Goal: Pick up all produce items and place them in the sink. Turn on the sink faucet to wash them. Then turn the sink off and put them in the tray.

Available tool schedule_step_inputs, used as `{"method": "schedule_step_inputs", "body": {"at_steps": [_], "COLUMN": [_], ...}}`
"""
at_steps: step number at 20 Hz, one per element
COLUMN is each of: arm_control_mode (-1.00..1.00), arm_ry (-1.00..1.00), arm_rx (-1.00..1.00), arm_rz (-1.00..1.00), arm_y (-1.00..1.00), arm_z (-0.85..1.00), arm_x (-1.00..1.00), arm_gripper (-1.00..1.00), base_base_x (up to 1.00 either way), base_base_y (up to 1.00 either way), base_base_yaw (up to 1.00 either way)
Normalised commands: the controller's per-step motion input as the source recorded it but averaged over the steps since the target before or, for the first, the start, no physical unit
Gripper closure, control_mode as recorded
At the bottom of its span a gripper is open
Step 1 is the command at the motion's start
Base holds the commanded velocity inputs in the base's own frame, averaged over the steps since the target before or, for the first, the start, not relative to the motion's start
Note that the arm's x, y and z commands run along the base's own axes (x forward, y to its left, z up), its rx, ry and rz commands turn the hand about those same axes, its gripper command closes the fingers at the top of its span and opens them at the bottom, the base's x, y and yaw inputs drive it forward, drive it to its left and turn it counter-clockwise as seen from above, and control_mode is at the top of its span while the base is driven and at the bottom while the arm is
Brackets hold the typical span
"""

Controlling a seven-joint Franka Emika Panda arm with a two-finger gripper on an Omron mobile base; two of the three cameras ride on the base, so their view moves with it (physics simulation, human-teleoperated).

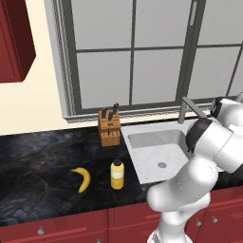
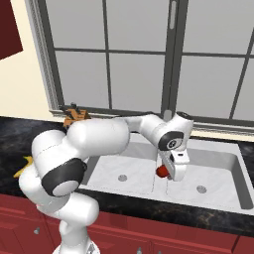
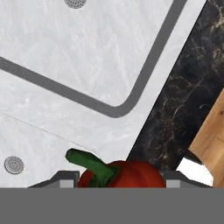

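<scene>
Red fruit (image 3: 124, 174), green-stemmed, sat pinched between the fingers of the gripper (image 2: 166, 171); jaws were closed on it, part-spread; in the right base view it hung above the divider of the sink (image 2: 223, 161), between the two basins; yellow banana (image 1: 83, 179) lay on the black marbled counter (image 1: 38, 166), left of the squeeze bottle (image 1: 117, 174), apart from it; knife block (image 1: 108, 127) stood behind, near the sink's left rim; faucet (image 1: 186, 109) rose at the back edge.
</scene>
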Motion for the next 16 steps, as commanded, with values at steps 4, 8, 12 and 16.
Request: {"method": "schedule_step_inputs", "body": {"at_steps": [4, 8, 12, 16], "arm_control_mode": [-1.00, -1.00, -1.00, -1.00], "arm_ry": [0.03, 0.02, 0.00, 0.00], "arm_rx": [0.02, 0.00, 0.00, 0.00], "arm_rz": [-0.09, -0.02, 0.00, 0.00], "arm_y": [-0.58, -0.43, -0.34, -0.29], "arm_z": [-0.13, -0.18, -0.22, -0.31], "arm_x": [0.13, 0.30, 0.29, 0.13], "arm_gripper": [1.00, 1.00, 1.00, 1.00], "base_base_x": [0.00, 0.00, 0.00, 0.00], "base_base_y": [0.00, 0.00, 0.00, 0.00], "base_base_yaw": [0.00, 0.00, 0.00, 0.00]}}
